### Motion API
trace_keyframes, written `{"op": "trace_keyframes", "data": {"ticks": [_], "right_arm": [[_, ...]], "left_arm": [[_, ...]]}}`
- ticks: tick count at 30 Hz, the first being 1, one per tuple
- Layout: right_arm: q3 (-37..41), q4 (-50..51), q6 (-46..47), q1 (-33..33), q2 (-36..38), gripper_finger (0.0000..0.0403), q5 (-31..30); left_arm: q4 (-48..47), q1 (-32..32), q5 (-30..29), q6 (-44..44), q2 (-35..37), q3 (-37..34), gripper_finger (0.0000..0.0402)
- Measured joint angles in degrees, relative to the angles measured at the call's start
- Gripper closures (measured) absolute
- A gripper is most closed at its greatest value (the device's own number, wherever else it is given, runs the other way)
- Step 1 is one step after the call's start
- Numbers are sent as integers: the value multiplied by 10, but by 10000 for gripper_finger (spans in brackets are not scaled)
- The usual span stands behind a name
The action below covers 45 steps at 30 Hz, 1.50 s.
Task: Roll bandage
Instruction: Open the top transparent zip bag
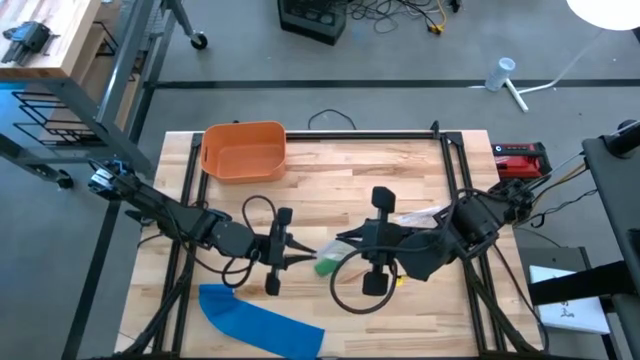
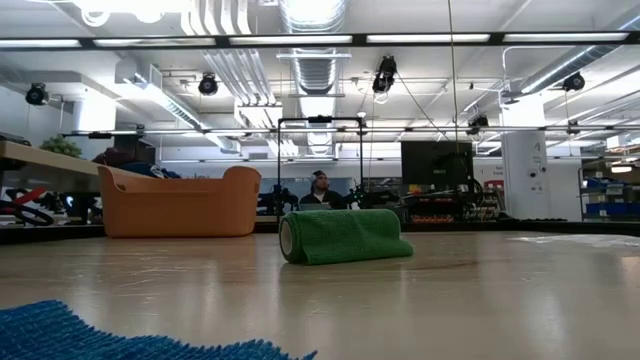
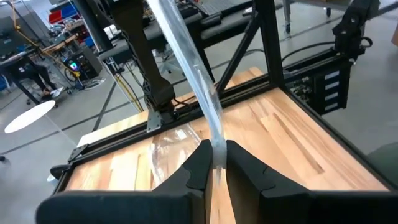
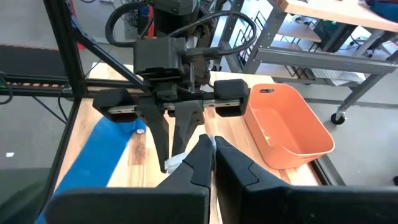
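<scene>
The green bandage roll (image 1: 328,266) lies between both grippers, long axis across the table. A clear strip (image 3: 199,93) is pinched in the narrow left gripper (image 1: 292,254); the right gripper (image 1: 345,240) is fully closed, apparently on it too.

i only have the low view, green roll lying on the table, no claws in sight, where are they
observer: Above it. In the high view the left claw is just left of the roll, and the right claw is just right of it.
operator: left one holding anything
observer: Yes, its wrist view shows it pinching a clear strip.
operator: and the right
observer: Its fingers are shut; I cannot tell what, if anything, is between them.
</scene>
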<state>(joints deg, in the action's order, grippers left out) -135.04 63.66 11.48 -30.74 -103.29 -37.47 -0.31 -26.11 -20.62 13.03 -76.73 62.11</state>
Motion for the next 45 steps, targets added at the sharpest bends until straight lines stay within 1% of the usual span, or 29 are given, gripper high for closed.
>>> {"op": "trace_keyframes", "data": {"ticks": [12, 15, 21, 25, 27, 29, 31, 34, 37, 41, 45], "right_arm": [[0, 20, 14, 0, 3, 401, 0], [5, 27, -2, 0, 2, 401, -2], [37, 32, -69, 0, -12, 401, -4], [83, 31, -97, -5, -17, 401, 4], [106, 27, -100, -6, -17, 401, 17], [127, 21, -98, -8, -17, 401, 44], [147, 2, -100, -12, -17, 401, 66], [172, -32, -114, -21, -17, 401, 75], [180, -54, -130, -30, -17, 401, 78], [181, -92, -158, -44, -17, 401, 75], [181, -123, -187, -61, -17, 401, 75]], "left_arm": [[-7, 0, 0, 27, 0, 0, 372], [-10, 0, 0, 27, 0, 0, 368], [-28, -1, -49, 22, 0, -2, 331], [-35, -1, -52, 17, 1, -2, 298], [-32, -1, -51, 16, 1, -2, 282], [-29, -1, -27, 15, 1, -2, 267], [-28, -1, 20, 15, 1, -2, 254], [-10, 0, 96, 22, 0, -4, 240], [8, 0, 142, 31, -10, -5, 232], [43, 0, 152, 32, -33, -4, 230], [83, 1, 152, 48, -63, -4, 238]]}}
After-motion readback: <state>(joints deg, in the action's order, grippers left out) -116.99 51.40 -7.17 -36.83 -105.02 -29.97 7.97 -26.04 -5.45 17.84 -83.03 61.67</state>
